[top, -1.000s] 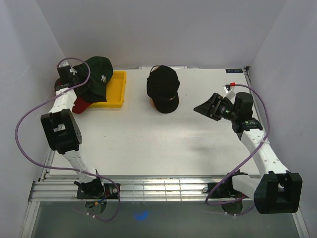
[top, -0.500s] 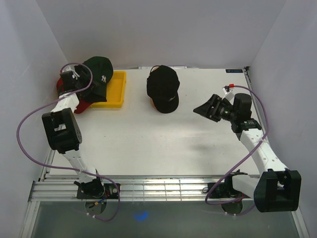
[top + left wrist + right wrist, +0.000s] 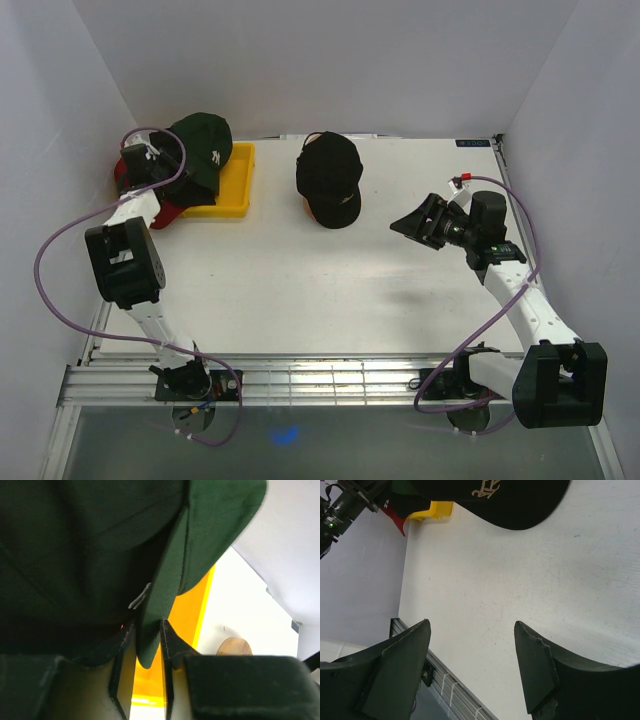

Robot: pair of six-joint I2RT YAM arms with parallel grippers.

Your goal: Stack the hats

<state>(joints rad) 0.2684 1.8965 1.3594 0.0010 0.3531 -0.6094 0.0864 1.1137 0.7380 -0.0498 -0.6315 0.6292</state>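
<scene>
A dark green hat (image 3: 205,148) lies over the left end of the yellow tray (image 3: 228,192), partly on top of a red hat (image 3: 165,211). My left gripper (image 3: 168,170) is at its brim. In the left wrist view the green brim (image 3: 215,525) runs down between the fingers of that gripper (image 3: 147,626), which are pinched on its edge. A black hat (image 3: 330,175) with a small logo rests at the back middle of the table. My right gripper (image 3: 408,222) hovers open to its right, nothing between its fingers (image 3: 471,625). The black hat's brim (image 3: 510,505) shows ahead of it.
A wooden stand (image 3: 235,646) shows past the yellow tray (image 3: 192,605) in the left wrist view. White walls close in the table on the left, back and right. The aluminium rail (image 3: 300,380) runs along the near edge.
My left gripper's jaws have closed onto the green hat's brim, and the hat has shifted slightly. The right gripper has stayed about where it was.
</scene>
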